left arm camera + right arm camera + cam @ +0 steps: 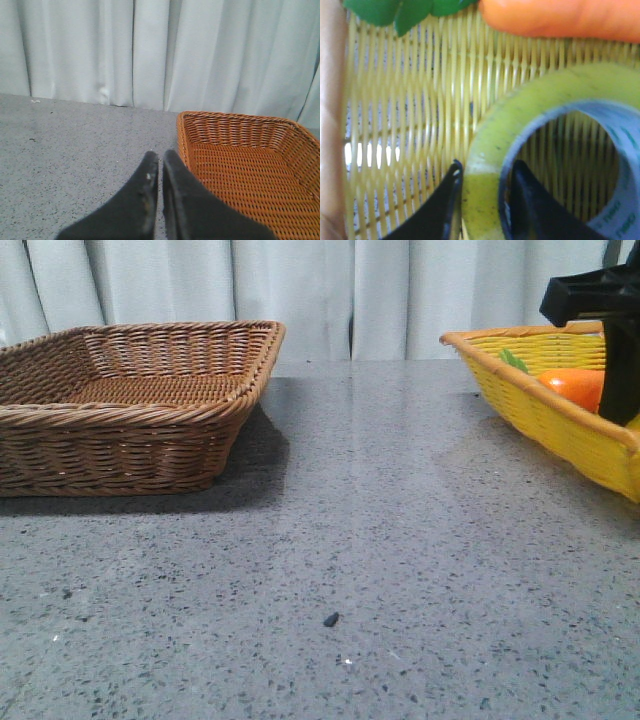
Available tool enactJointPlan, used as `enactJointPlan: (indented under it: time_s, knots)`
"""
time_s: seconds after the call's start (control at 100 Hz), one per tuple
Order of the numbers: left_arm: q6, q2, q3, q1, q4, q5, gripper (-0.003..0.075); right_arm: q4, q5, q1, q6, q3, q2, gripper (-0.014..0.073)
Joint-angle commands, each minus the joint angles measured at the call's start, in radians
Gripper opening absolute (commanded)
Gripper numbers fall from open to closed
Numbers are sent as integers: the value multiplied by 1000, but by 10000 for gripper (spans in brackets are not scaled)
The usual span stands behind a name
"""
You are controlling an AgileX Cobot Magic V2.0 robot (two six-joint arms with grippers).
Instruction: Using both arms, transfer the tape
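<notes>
The tape, a glossy yellow roll with a white core, lies inside the yellow basket in the right wrist view. My right gripper straddles the roll's wall, one finger outside it and the other inside the core, both pressed against it. In the front view the right arm reaches down into the yellow basket at the far right, and the tape is hidden there. My left gripper is shut and empty over the grey table, beside the brown wicker basket.
An orange carrot-like item with green leaves lies in the yellow basket just beyond the tape; it also shows as the carrot from the front. The brown wicker basket stands at the table's left. A small dark speck lies mid-table.
</notes>
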Motion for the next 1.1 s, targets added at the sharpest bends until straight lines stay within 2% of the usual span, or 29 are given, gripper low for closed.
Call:
enactJointPlan:
  time_s: [0.0, 0.05, 0.24, 0.53, 0.68, 0.89, 1.09]
  knots:
    - [-10, 14, -36, 2, -8, -72, -21, -3, -22, 0, -8, -31, -21, -35]
    - [-10, 14, -36, 2, -8, -72, -21, -3, -24, 0, -8, -31, -21, -74]
    - [-10, 14, -36, 2, -8, -72, -21, -3, -14, 0, -8, -67, -37, -74]
    - [-10, 14, -36, 2, -8, -78, -21, -8, 166, 35, -51, -317, -92, -74]
    - [-10, 14, -36, 2, -8, -80, -21, 5, 242, 145, -58, -410, -92, -74]
    - [-10, 14, -36, 2, -8, -80, -21, 33, 237, 350, -58, -417, -53, -74]
    - [-10, 14, -36, 2, -8, -80, -21, 42, 204, 470, -58, -417, 41, -74]
